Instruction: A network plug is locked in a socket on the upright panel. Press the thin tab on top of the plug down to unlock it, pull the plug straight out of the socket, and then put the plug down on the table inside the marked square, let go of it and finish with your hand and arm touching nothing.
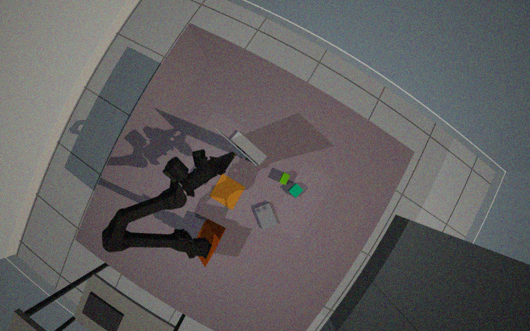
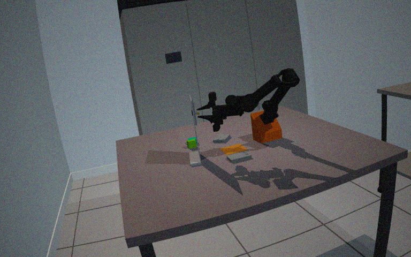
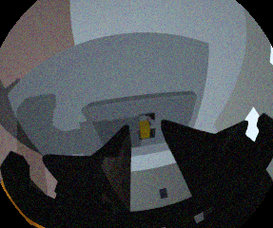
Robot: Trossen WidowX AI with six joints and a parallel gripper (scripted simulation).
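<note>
The upright panel [image 3: 126,57] [image 1: 248,148] [image 2: 195,158] stands on a pale foot. The small yellow plug [image 2: 198,113] [image 3: 145,129] sticks out of the dark socket [image 3: 151,117] on the panel's face. My gripper [image 2: 198,113] [image 3: 146,127] is partly open with nothing gripped. Its fingertips are at the plug's outer end, one above and one below it in the exterior view; in the wrist view the plug shows between them. The tab on the plug is too small to make out. The marked square [image 1: 228,191] [image 2: 234,149] is an orange patch on the table, on my side of the panel.
A green block [image 1: 284,178] [image 2: 191,143] and a teal block [image 1: 295,189] [image 2: 192,138] lie beside the panel. A grey box [image 1: 265,215] [image 2: 221,138] lies on one side of the square, another grey box [image 2: 239,157] on the other. The arm's orange base [image 2: 265,128] stands behind.
</note>
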